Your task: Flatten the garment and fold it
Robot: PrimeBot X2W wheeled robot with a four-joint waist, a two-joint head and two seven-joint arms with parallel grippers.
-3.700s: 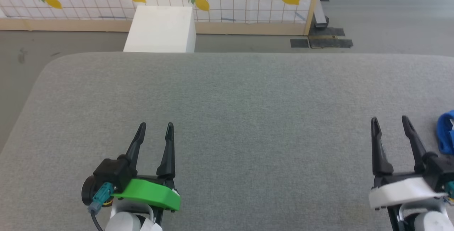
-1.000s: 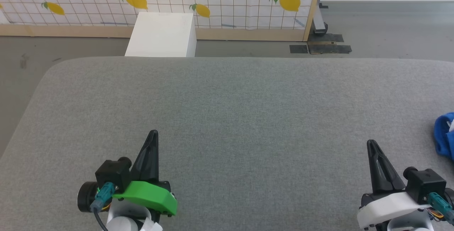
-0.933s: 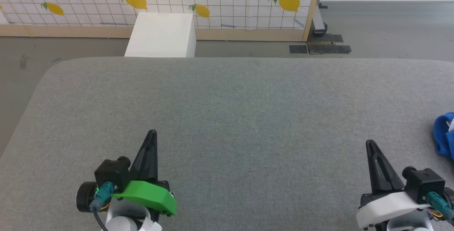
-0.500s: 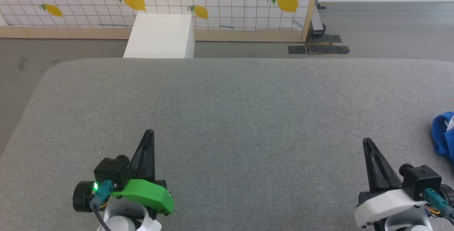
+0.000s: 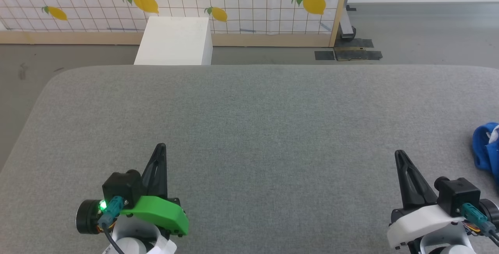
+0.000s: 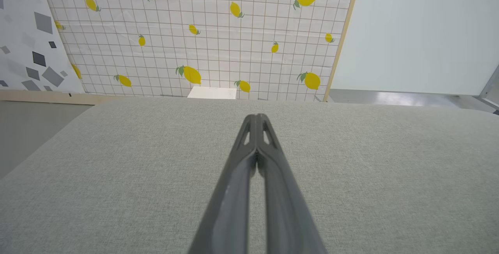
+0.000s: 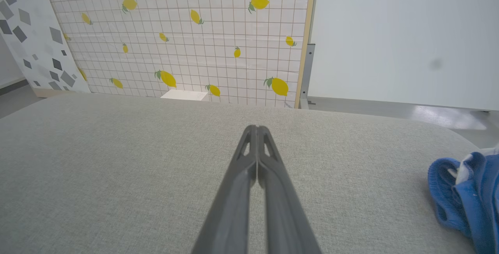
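The garment [image 5: 485, 148], bright blue fabric with a bit of white, lies bunched at the far right edge of the grey padded surface [image 5: 265, 129], cut off by the picture's border. The right wrist view shows the garment [image 7: 464, 195] crumpled at the lower right. My right gripper [image 5: 398, 155] is shut with nothing in it, low at the right, a short way left of the garment; its tips [image 7: 255, 129] touch over bare grey cloth. My left gripper [image 5: 160, 147] is shut and empty at the lower left, its tips [image 6: 256, 117] pressed together above the surface.
A white box [image 5: 173, 41] stands on the floor behind the surface's far edge. A lemon-patterned grid panel [image 5: 175, 0] with a wooden frame closes off the back. Dark floor tape [image 5: 347, 54] lies at the back right. The surface's left corner is rounded.
Both grippers went from open to shut since the oldest frame and drew back slightly toward me. The picture has shifted a little, so the camera moved; the garment lies as before.
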